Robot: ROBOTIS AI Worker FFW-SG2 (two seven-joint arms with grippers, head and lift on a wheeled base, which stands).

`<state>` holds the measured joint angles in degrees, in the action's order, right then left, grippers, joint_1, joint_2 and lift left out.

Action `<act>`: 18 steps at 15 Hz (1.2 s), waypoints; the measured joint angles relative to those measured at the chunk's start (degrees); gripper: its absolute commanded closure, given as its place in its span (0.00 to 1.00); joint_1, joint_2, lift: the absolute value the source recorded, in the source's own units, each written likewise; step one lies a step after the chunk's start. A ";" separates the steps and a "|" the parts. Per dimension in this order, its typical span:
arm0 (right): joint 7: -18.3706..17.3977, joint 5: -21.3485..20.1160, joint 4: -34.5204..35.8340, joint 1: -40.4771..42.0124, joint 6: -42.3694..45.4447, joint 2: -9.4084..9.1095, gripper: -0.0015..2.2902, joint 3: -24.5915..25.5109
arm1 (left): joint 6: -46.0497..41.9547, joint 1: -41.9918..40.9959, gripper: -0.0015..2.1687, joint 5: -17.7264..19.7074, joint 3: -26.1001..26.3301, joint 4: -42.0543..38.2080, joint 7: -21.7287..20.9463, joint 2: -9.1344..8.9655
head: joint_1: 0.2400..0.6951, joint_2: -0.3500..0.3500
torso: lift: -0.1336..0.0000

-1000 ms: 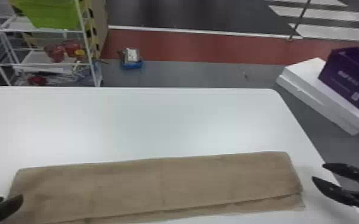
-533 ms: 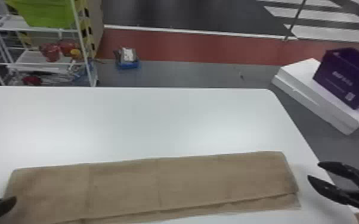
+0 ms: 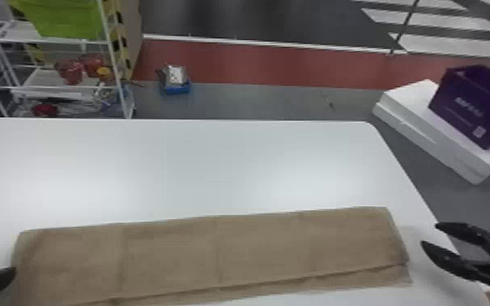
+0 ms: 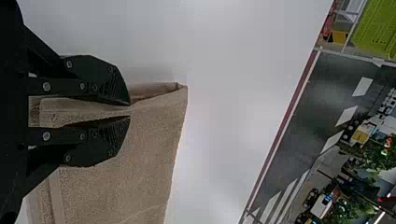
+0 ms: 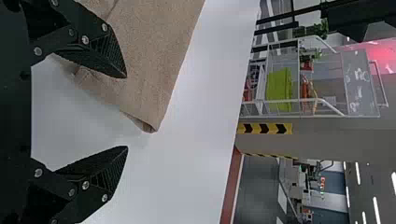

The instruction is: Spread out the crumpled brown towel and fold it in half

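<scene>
The brown towel point(image 3: 215, 252) lies as a long folded strip across the near part of the white table, a lower layer peeking out along its near edge. At its left end is my left gripper point(image 3: 10, 273). In the left wrist view my left gripper point(image 4: 130, 111) is shut on a pinched ridge of the towel point(image 4: 149, 140), close to a corner. My right gripper point(image 3: 429, 235) stands open just off the towel's right end. In the right wrist view, my right gripper point(image 5: 127, 112) has its fingers wide apart, one over the towel point(image 5: 154, 56), with nothing held between them.
The white table point(image 3: 215, 162) stretches out beyond the towel, its right edge running under the right gripper. On the floor past it stand a white shelf rack point(image 3: 53, 87), a small blue tray point(image 3: 177, 87) and a purple box point(image 3: 472, 106) on white slabs.
The two left fingers, seen apart a second ago, have come together on the towel. The head view has shifted slightly; the towel lies as before and the right gripper stays open beside it.
</scene>
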<state>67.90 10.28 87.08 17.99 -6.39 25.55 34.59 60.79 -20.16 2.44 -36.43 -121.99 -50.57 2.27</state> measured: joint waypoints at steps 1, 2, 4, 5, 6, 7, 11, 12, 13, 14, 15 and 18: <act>-0.15 -0.07 -0.09 -0.07 -0.12 0.06 0.18 -0.09 | 0.19 0.02 0.71 -0.04 0.03 0.00 -0.02 0.01 | 1.00 0.31 | 0.08; -0.28 -0.21 -0.26 -0.17 -0.71 0.25 0.18 -0.18 | 0.80 0.03 0.71 -0.09 0.06 0.00 0.11 0.02 | 1.00 0.30 | 0.08; -0.22 -0.19 -0.59 -0.49 -2.19 0.81 0.18 -0.43 | 1.61 0.10 0.71 -0.13 0.08 0.00 0.36 0.02 | 1.00 0.30 | 0.08; 0.24 0.62 -0.59 -0.68 -3.54 1.17 0.18 -0.50 | 1.81 0.12 0.71 -0.21 0.13 -0.04 0.39 0.02 | 1.00 0.30 | 0.08; 0.55 1.64 0.07 -0.79 -5.78 1.46 0.18 -0.51 | 1.96 0.12 0.71 -0.40 0.22 -0.12 0.39 -0.04 | 1.00 0.30 | 0.08; 0.43 2.53 2.01 -0.87 -10.34 1.52 0.18 -0.42 | 2.12 0.12 0.71 -0.61 0.33 -0.23 0.45 -0.16 | 1.00 0.31 | 0.08; -2.72 3.43 12.66 -1.09 -34.23 -0.09 0.18 0.55 | 2.12 0.12 0.71 -0.86 0.59 -0.37 0.59 -0.31 | 1.00 0.35 | 0.08; -3.94 3.10 14.15 -1.53 -38.13 -0.30 0.18 0.29 | 2.10 0.12 0.71 -0.87 0.60 -0.53 0.46 -0.38 | 1.00 0.35 | 0.08; -5.07 2.73 14.75 -2.18 -40.78 -0.46 0.18 -0.05 | 2.10 0.12 0.71 -0.86 0.59 -0.72 0.30 -0.44 | 1.00 0.35 | 0.08; -6.97 2.16 15.02 -2.97 -42.95 -0.69 0.18 -0.64 | 2.10 0.12 0.71 -0.86 0.59 -0.92 0.13 -0.51 | 1.00 0.35 | 0.08; -8.90 1.38 15.06 -3.57 -43.82 -1.01 0.18 -1.43 | 2.10 0.09 0.71 -0.86 0.58 -1.01 0.04 -0.57 | 1.00 0.35 | 0.08; -11.49 -1.21 14.61 -4.64 -40.88 -2.81 0.18 -3.09 | 2.10 0.00 0.71 -0.86 0.58 -1.05 -0.05 -0.60 | 1.00 0.35 | 0.08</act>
<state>56.41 9.07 101.69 13.35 -47.27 22.74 31.49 62.89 -20.16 1.58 -35.86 -123.04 -50.63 1.67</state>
